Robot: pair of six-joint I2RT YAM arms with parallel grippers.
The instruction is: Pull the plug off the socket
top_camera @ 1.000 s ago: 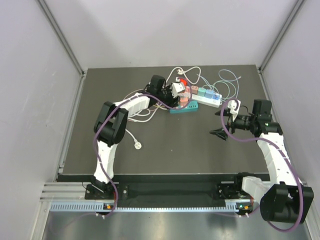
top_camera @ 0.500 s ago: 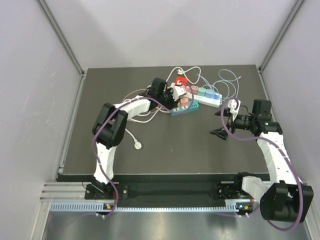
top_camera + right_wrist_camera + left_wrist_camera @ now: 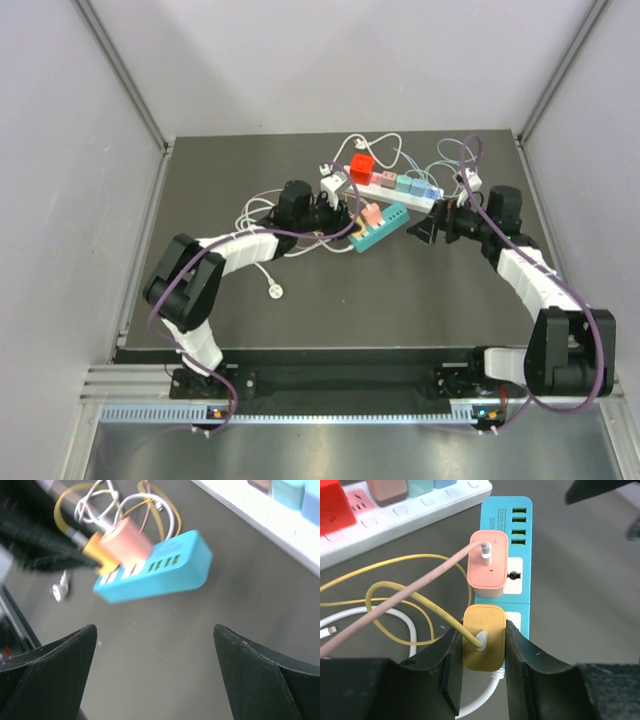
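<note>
Dark grey matte surface [image 3: 330, 310] carries every item but the teal strip and its plugs. From its near edge the white segmented left arm [image 3: 240, 245] and the white segmented right arm [image 3: 530, 275] both reach toward the far centre.

At the far middle lies the long white plastic power strip [image 3: 400, 193], bearing a red cube adapter [image 3: 361, 166] at its left end and pastel blue and pink blocks along its length. Just nearer, angled to it, hangs the lifted teal rectangular plastic power strip [image 3: 520, 545], with four green USB ports at one end.

Black left fingers [image 3: 451, 667] are clenched on two opposite sides of the orange-yellow rounded-square plug [image 3: 482, 645], which stands on the teal strip at the end opposite the USB ports. Next to it on the same strip stands the salmon-pink rounded-square plug [image 3: 488, 565].

Black right fingers [image 3: 60, 670], blurred in the wrist view, are spread wide and grasp nothing. They hang near the teal strip's right side, apart from it.

Left of the teal strip, a yellow cable [image 3: 420, 556] loops and enters the orange-yellow plug's face. A pink cable [image 3: 405, 597] runs from the salmon-pink plug, and a white cable [image 3: 405, 621] curls beneath both. One small white round connector [image 3: 275, 291] lies on the surface nearer the arm bases.
</note>
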